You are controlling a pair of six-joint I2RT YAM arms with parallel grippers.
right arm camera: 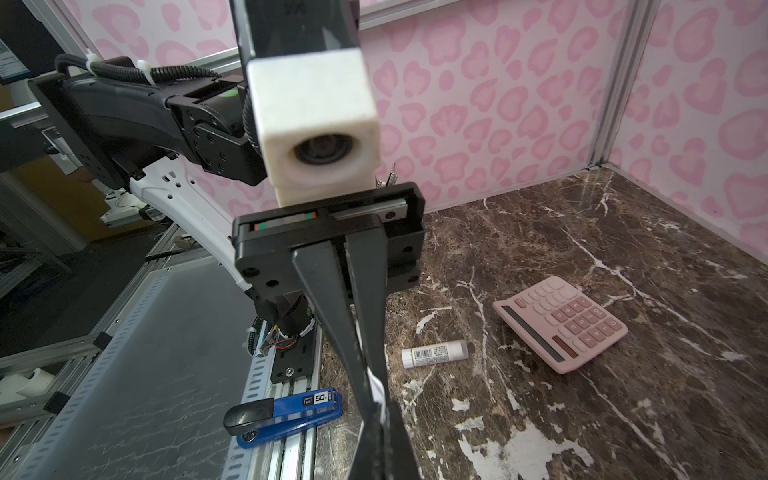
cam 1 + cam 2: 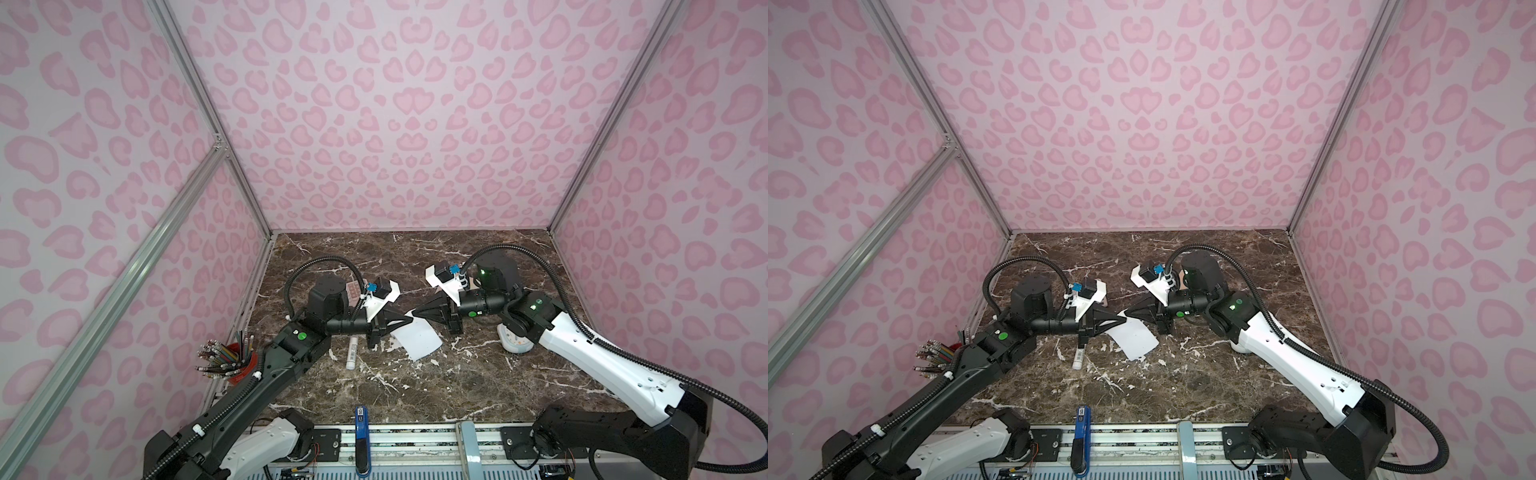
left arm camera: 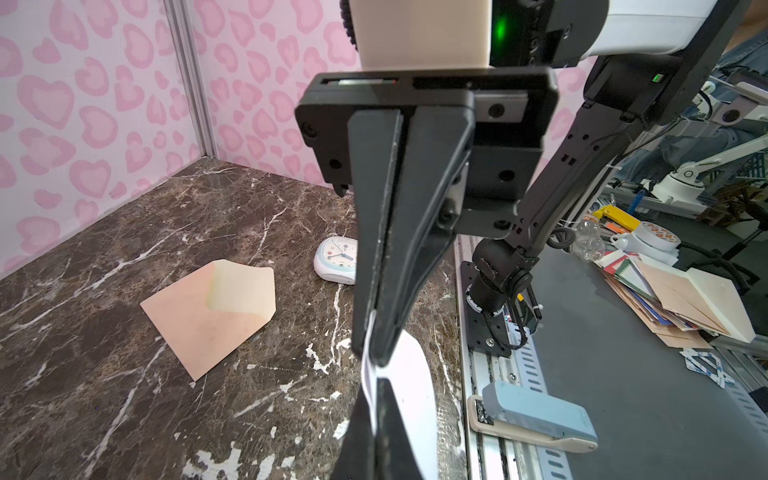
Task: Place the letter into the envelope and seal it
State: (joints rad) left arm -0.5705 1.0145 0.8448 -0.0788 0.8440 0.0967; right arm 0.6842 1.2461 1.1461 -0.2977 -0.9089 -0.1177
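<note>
At mid-frame in a top view, my left gripper [image 2: 404,321] pinched the letter [image 2: 419,340] by its upper edge. My right gripper [image 2: 417,314] met it tip to tip, clamped on that same edge. Open marble [image 2: 415,395] stretched below. The envelope [image 3: 208,320] lay flat, flap open, apart from both.

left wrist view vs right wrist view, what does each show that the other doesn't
Only left wrist: the envelope, a white clock, a pale blue stapler. Only right wrist: a pink calculator, a glue stick, a dark blue stapler. Both: the letter pinched between the left gripper and right gripper, both shut, above the marble table.
</note>
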